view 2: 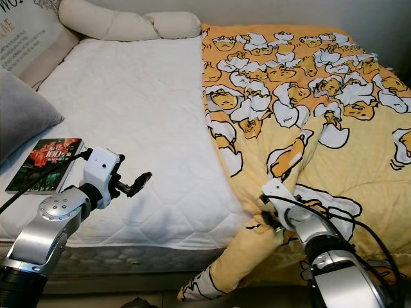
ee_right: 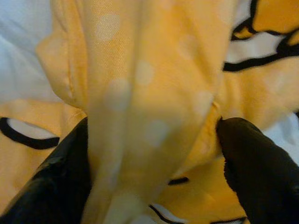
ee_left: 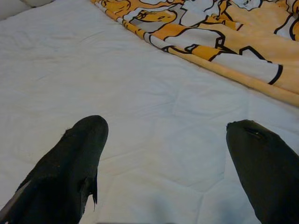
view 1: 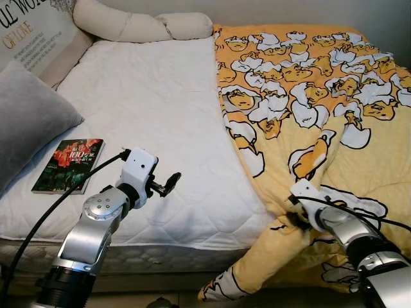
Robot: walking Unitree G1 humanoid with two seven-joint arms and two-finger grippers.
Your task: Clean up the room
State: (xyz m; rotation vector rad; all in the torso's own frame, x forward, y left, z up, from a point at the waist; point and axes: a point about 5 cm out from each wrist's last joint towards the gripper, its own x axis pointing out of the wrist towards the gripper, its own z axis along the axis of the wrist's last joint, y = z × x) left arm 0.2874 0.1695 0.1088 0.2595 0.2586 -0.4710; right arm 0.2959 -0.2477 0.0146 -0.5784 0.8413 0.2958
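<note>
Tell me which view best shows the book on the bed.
The left eye view: the book lies whole on the white mattress, beside the grey pillow, cover readable. The right eye view has it too, nearer the picture's edge, partly behind the left arm's cable.

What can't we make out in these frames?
- Book title: too small to read in the eye views.
- Printed cushion: cut off by the picture's edge.
- Right gripper: a fold of the duvet sits between its fingers; blurred in the right wrist view, so contact is unclear.
- Bed under the duvet: hidden.
- Left gripper: open above the bed.
</note>
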